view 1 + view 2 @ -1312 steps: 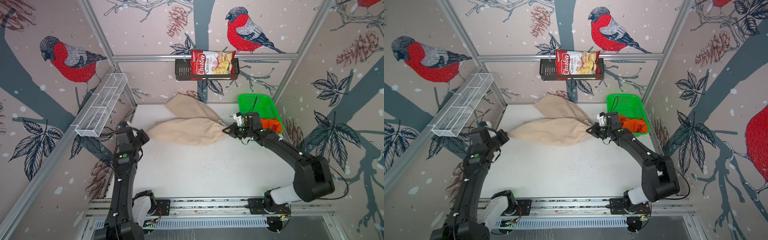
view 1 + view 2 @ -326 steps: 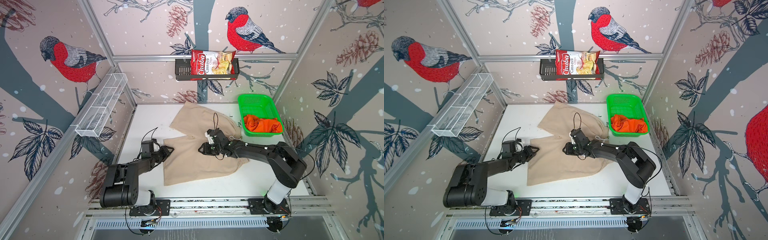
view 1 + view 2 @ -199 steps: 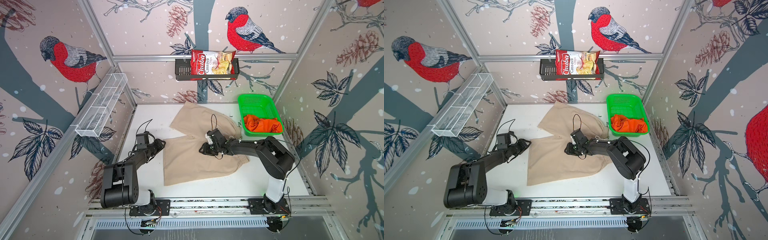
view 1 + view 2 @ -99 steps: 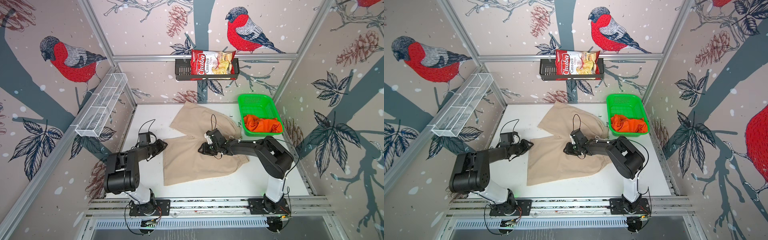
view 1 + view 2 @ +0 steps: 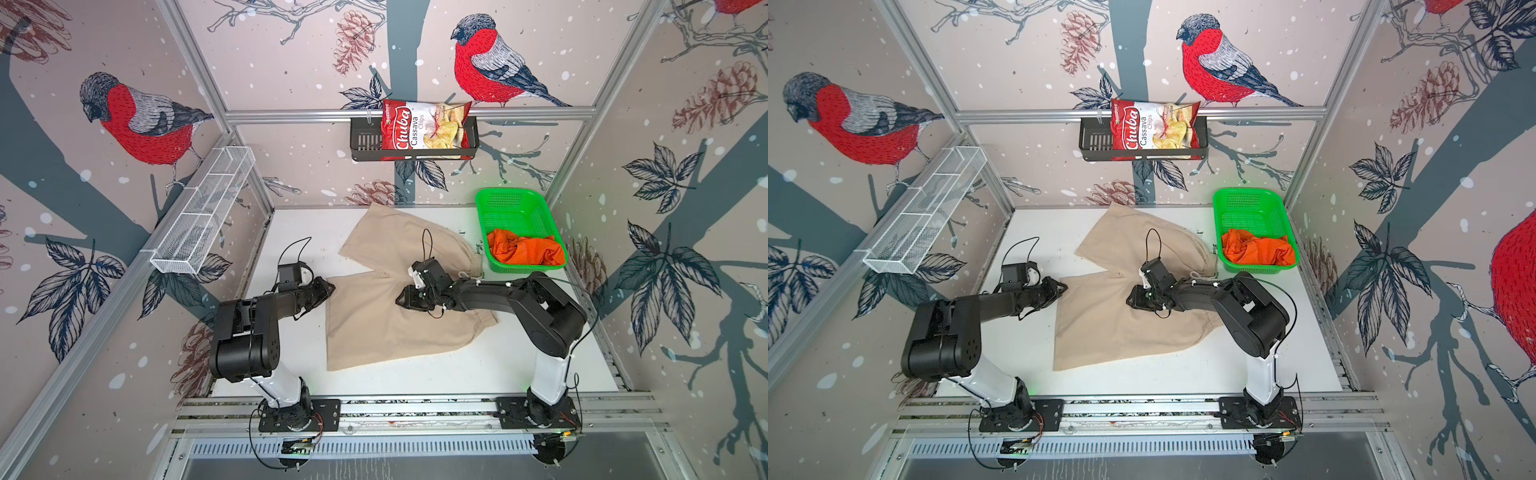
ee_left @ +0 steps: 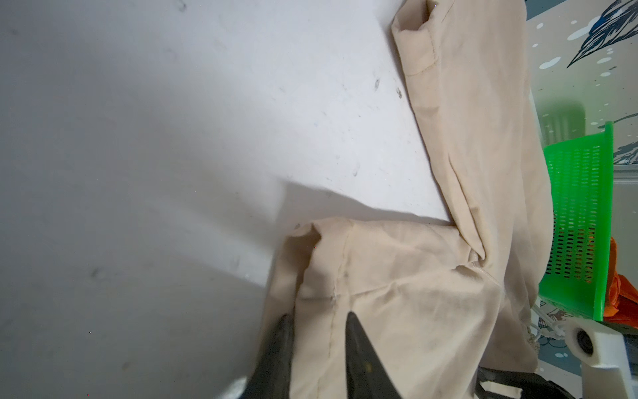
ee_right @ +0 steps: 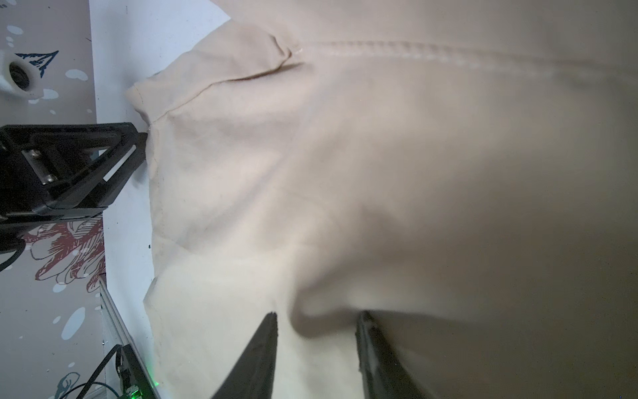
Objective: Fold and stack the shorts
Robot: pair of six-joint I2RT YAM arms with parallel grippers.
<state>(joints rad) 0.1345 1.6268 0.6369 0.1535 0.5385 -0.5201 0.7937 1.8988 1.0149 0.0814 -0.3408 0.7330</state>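
Note:
The beige shorts (image 5: 382, 328) (image 5: 1100, 328) lie spread flat on the white table, waist to the right and both legs pointing left. My left gripper (image 5: 330, 286) (image 5: 1064, 286) is low at the near leg's hem corner. In the left wrist view it (image 6: 319, 317) is open, and the hem (image 6: 331, 297) runs between its fingers. My right gripper (image 5: 399, 301) (image 5: 1129, 302) rests on the cloth near the crotch. It (image 7: 316, 314) is open, with a low ridge of cloth between its tips. The orange shorts (image 5: 523, 251) (image 5: 1256, 251) lie crumpled in the green basket (image 5: 515, 193) (image 5: 1250, 193).
A white drawstring (image 5: 467, 274) trails from the waistband beside the basket. A chips bag (image 5: 424, 131) sits in a black shelf on the back wall. A white wire rack (image 5: 203, 212) hangs on the left wall. Bare table (image 5: 498, 365) shows in front of the shorts.
My left gripper has edged right onto the hem corner, and its jaws have opened a little. My right gripper has moved left and down onto the cloth.

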